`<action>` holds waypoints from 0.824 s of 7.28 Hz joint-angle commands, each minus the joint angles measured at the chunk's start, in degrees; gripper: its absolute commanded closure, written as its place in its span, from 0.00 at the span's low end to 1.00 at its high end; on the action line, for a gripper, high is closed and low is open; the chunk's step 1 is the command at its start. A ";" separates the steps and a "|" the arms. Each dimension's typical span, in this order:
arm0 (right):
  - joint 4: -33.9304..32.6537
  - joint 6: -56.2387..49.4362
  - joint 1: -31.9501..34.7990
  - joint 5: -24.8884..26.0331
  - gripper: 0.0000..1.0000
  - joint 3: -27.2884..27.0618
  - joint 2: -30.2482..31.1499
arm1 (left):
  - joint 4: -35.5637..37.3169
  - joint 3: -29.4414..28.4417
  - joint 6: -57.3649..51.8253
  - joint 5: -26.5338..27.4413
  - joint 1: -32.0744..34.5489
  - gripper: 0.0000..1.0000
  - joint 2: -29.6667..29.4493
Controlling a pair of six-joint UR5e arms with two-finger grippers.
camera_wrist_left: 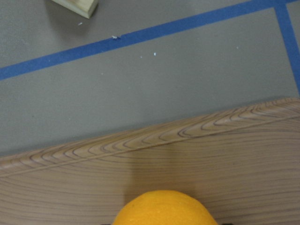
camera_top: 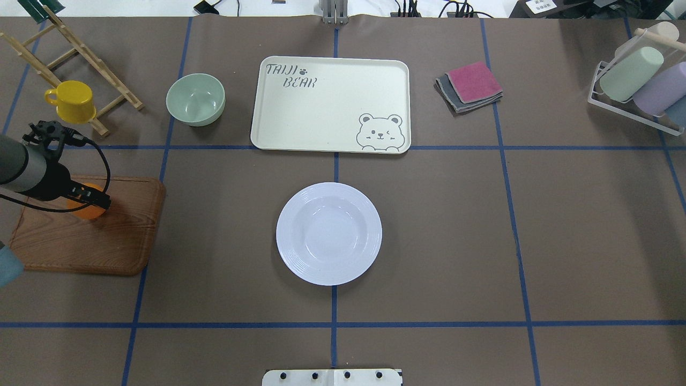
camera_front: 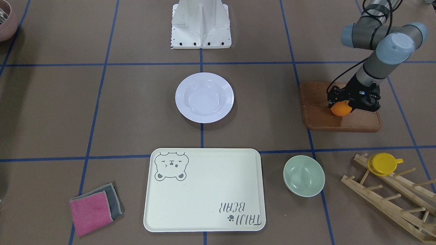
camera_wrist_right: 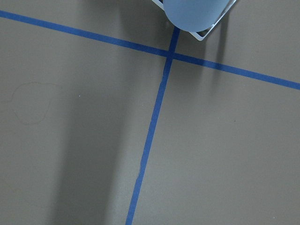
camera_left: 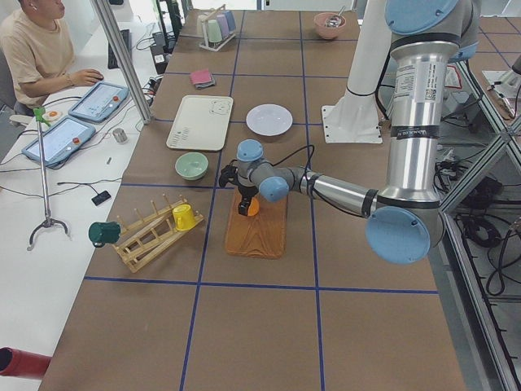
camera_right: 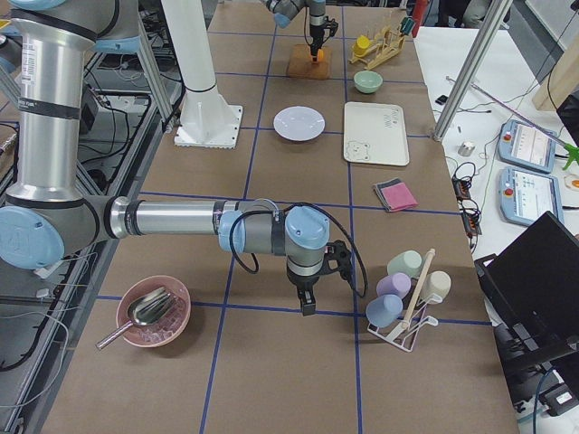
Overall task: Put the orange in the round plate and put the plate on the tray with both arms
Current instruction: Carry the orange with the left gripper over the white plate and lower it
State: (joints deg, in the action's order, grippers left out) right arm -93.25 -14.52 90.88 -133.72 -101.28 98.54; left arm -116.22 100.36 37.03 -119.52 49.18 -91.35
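Observation:
The orange rests on a brown wooden board on the robot's left side, and my left gripper comes down over it, its black fingers shut on the fruit's sides. In the left wrist view the orange shows at the bottom edge below the board's rim. The white round plate sits empty in the middle of the table. The cream bear tray lies empty beyond it. My right gripper hangs low over bare table near the cup holder; I cannot tell whether it is open or shut.
A pale green bowl stands left of the tray, with a yellow cup on a wooden rack beyond the board. Folded pink and grey cloths lie right of the tray. A cup holder and a pink bowl stand at the right end.

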 commanded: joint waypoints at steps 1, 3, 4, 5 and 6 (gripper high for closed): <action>0.00 -0.07 0.00 -0.83 0.00 -0.06 -0.02 | 14.52 6.57 0.76 -0.10 0.13 1.00 -6.86; 0.00 -0.07 -0.09 -0.84 0.00 -0.06 -0.10 | 27.15 7.48 8.34 0.17 -1.09 1.00 -20.03; 0.00 0.02 -0.09 -0.93 0.00 -0.06 -0.02 | 27.36 6.78 14.41 0.60 -5.02 1.00 -23.92; 0.00 0.02 -0.09 -0.93 0.00 -0.06 -0.10 | 27.36 5.04 20.83 2.00 -8.28 1.00 -28.22; 0.00 0.02 -0.09 -0.93 0.00 0.03 -0.02 | 27.36 2.41 26.63 5.15 -12.14 1.00 -32.10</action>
State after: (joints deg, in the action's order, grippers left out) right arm -93.25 -14.51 90.79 -134.63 -101.33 98.48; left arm -89.18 105.45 56.10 -117.33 41.60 -118.26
